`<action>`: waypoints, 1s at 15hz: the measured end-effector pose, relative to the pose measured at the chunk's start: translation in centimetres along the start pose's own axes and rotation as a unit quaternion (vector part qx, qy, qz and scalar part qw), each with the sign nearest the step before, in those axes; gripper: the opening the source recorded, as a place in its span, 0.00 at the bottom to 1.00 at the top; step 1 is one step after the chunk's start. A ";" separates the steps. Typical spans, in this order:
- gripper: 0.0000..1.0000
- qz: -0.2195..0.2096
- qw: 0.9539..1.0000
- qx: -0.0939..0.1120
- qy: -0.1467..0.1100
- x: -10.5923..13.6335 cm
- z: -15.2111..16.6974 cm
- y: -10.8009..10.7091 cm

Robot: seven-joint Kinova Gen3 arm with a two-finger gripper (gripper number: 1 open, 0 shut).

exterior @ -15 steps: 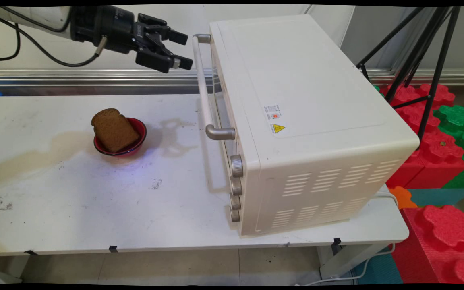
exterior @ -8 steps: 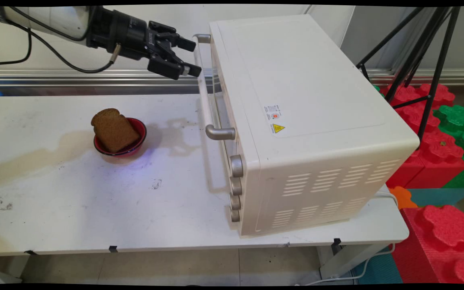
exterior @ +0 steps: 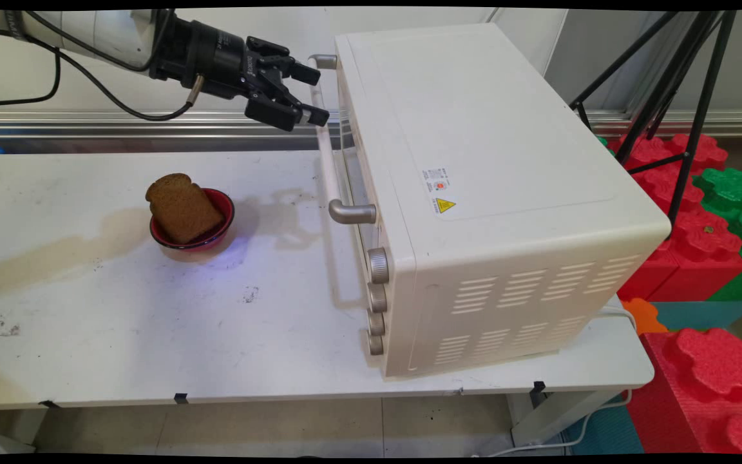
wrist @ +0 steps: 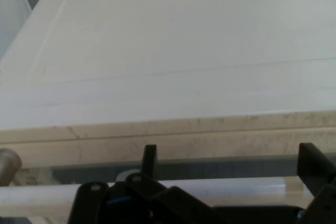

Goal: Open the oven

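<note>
**Claw fingers spread along oven handle**

Oven (exterior: 487, 193) stands on the surface (exterior: 120, 322), door shut. Left of the oven, bread slice (exterior: 181, 206) leans in a red bowl (exterior: 216, 229), untouched. Farther back, claw (exterior: 310, 93) spread wide, fingers spaced along the oven's door handle (exterior: 323, 142) near its top end; not yet pinching.

Main cam sits above the table's (exterior: 120, 335) near side, looking down and across to the back wall; it takes in the whole oven (exterior: 474, 193) plus foam blocks (exterior: 699, 245) at right. Hand cam rides the wrist, v. close to the oven's top front edge (its top panel fills most of the view). Both views share the oven handle (exterior: 323, 129) (wrist: 220, 187) & top.
</note>
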 end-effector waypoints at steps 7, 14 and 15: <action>0.00 0.006 1.000 -0.002 0.000 0.0 0.8 0.1; 0.00 0.008 1.000 -0.001 -0.003 -0.1 2.2 0.0; 0.00 0.008 1.000 -0.001 -0.003 -0.1 2.4 0.0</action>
